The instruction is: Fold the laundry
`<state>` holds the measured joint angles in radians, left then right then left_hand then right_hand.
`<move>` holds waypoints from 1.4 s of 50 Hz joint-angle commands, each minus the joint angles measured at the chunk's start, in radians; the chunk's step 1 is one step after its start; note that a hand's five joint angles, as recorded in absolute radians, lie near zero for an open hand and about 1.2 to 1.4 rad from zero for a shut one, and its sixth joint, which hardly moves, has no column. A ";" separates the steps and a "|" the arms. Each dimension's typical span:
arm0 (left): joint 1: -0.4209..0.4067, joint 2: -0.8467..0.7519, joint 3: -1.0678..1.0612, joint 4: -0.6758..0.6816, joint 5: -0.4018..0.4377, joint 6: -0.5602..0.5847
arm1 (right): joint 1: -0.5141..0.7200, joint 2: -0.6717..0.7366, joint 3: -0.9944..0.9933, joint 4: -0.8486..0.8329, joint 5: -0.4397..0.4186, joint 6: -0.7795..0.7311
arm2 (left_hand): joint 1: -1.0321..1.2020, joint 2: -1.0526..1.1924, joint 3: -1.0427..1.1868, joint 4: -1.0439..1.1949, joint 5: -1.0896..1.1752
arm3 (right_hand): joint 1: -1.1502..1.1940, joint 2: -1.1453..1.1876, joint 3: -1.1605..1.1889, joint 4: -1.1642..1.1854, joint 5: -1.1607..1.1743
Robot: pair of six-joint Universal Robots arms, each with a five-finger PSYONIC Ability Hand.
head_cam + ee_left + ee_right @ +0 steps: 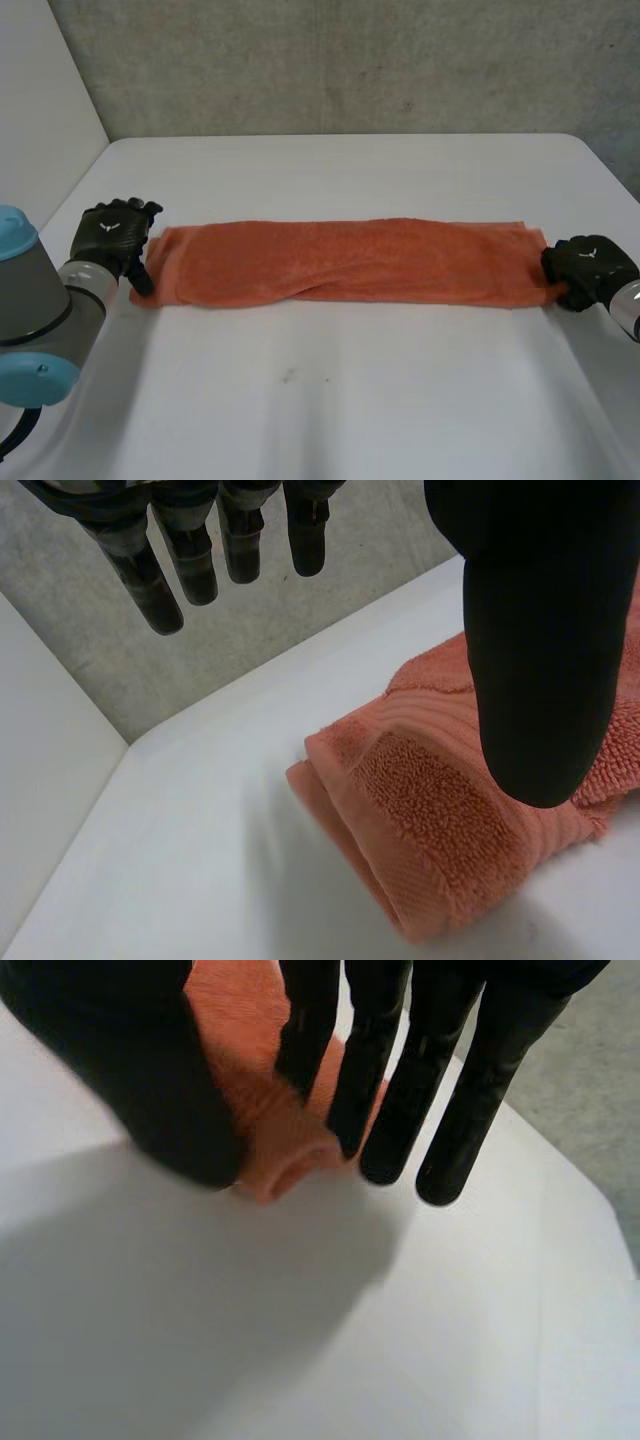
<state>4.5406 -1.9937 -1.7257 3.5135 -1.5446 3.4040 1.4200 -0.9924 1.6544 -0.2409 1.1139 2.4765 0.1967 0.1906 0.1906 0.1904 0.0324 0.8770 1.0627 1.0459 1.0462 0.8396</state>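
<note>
at the left, the grey left arm (35, 300) with its light-blue cap reaches onto the white table (340, 410). the left hand (112, 238) sits at the left end of the orange towel (340, 262). it is spread wide, holding nothing: in the left wrist view its fingers (160, 590) are straight and lifted clear of the cloth, and the thumb (540, 630) points down over the towel's rounded, folded end. whether the thumb tip touches the terry cannot be told. the towel lies flat across the middle of the table as a long narrow strip (folded lengthwise, the near edge showing a doubled layer), running from one hand to the other. at the right end, the right hand (588, 268) grips the towel's near corner, the bunched cloth pinched between its thumb (150, 1090) and straight fingers (305, 1050).
</note>
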 commanded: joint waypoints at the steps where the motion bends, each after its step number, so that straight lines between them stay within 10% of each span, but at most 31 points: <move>1: -0.002 0.003 -0.011 0.001 0.000 0.000 | -0.018 -0.002 -0.008 -0.118 0.105 0.004 | -0.001 0.005 0.005 0.005 -0.011 | 0.519 0.334 0.350 0.350 0.382; 25: -0.005 0.026 -0.041 -0.004 0.000 0.000 | -0.202 -0.011 -0.234 -0.014 0.199 0.001 | -0.013 -0.006 -0.006 -0.006 -0.023 | 0.519 0.334 0.350 0.350 0.382; 43: -0.012 0.088 -0.058 -0.001 0.000 -0.072 | 0.664 0.009 -0.375 -0.037 0.063 0.013 | -0.021 -0.015 -0.015 -0.015 -0.032 | 0.519 0.334 0.350 0.350 0.382; 58: -0.025 0.104 -0.060 -0.007 0.001 -0.114 | 0.919 0.261 -0.453 -0.038 0.067 0.005 | -0.021 -0.015 -0.015 -0.015 -0.032 | 0.519 0.334 0.350 0.350 0.382; 60: -0.038 0.107 -0.057 -0.007 0.006 -0.114 | 0.916 0.248 -0.455 -0.035 0.080 0.009 | -0.021 -0.015 -0.015 -0.015 -0.032 | 0.297 0.111 0.128 0.128 0.160; 62: -0.046 0.107 -0.052 -0.005 0.008 -0.114 | 0.912 0.189 -0.447 -0.031 0.115 0.028 | -0.021 -0.015 -0.015 -0.015 -0.032 | -0.588 -0.774 -0.757 -0.758 -0.725; 70: -0.150 0.096 0.017 -0.001 0.008 -0.118 | 0.759 -0.001 -0.342 -0.008 0.257 0.204 | -0.021 -0.015 -0.015 -0.015 -0.032 | -0.702 -0.888 -0.871 -0.872 -0.840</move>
<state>4.4778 -1.8868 -1.7698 3.5103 -1.5365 3.2902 2.3160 -0.8417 1.2150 -0.2696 1.2665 2.5273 0.1767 0.1652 0.1691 0.1693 0.0324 0.2124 0.2224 0.2160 0.2347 0.0737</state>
